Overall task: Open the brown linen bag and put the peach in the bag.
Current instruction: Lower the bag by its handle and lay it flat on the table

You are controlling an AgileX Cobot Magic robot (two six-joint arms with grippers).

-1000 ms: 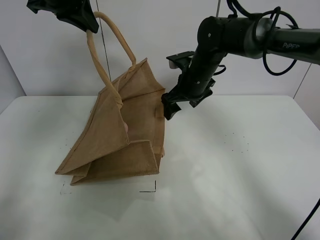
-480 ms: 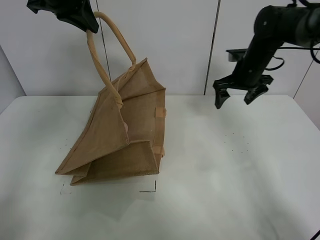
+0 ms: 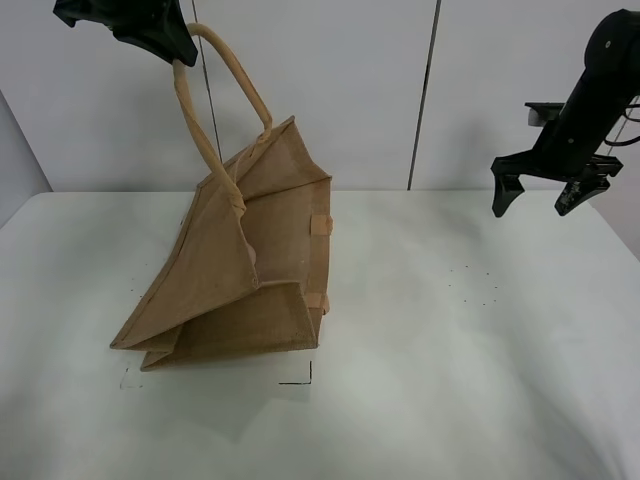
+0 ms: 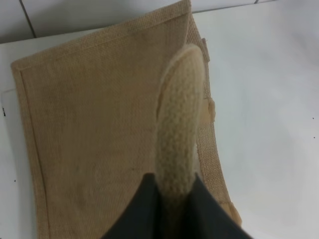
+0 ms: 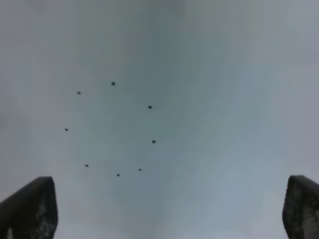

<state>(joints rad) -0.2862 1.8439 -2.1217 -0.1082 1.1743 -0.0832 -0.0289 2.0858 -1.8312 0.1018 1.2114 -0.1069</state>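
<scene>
Tan-brown coarse-woven jute tote, the brown linen bag (image 3: 240, 270), stands tilted on the white table (image 3: 450, 380), its base left of centre. The left end effector (image 3: 172, 52), at 11 o'clock from the bag body, is clamped on the bag's lighter tan rope loop handle (image 4: 179, 114), holding it aloft. The right end effector (image 3: 533, 200), fingers spread apart, hangs above the table at 3 o'clock from the bag, well apart from it.

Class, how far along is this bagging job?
Done: the left gripper holds the brown linen bag up by a handle, sides spread. In hand: nothing; the right gripper hangs open and empty above the table. Left: no peach shows, so bagging is unconfirmed.
</scene>
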